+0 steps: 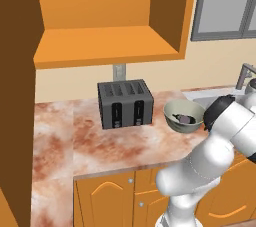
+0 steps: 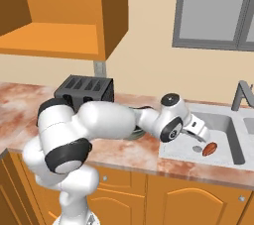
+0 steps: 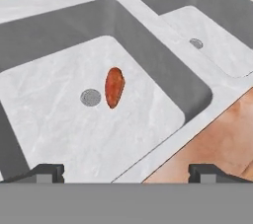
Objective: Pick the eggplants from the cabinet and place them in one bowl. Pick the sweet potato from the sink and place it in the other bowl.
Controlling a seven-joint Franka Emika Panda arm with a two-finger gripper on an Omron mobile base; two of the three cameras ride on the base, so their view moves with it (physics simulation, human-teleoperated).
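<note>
The reddish-orange sweet potato (image 3: 114, 87) lies on the floor of the light grey sink (image 3: 59, 124), next to the round drain (image 3: 91, 97). My gripper (image 3: 127, 173) hangs above the basin's near edge, open, fingertips (image 3: 47, 172) wide apart and empty. From the right base view the gripper (image 2: 200, 138) is over the sink (image 2: 225, 127), just left of the sweet potato (image 2: 210, 148). The pale grey-green bowl (image 1: 172, 107) stands on the counter with dark eggplants (image 1: 186, 119) inside. The orange cabinet (image 1: 107, 46) stands open with a bare shelf. The red bowl is out of view.
A black toaster (image 1: 124, 103) stands left of the bowl. The grey faucet (image 2: 241, 95) rises behind the sink. A second, smaller basin (image 3: 212, 45) lies beside the first. The marble counter (image 1: 100, 141) runs to the left, with low orange cupboards (image 1: 110, 196) beneath.
</note>
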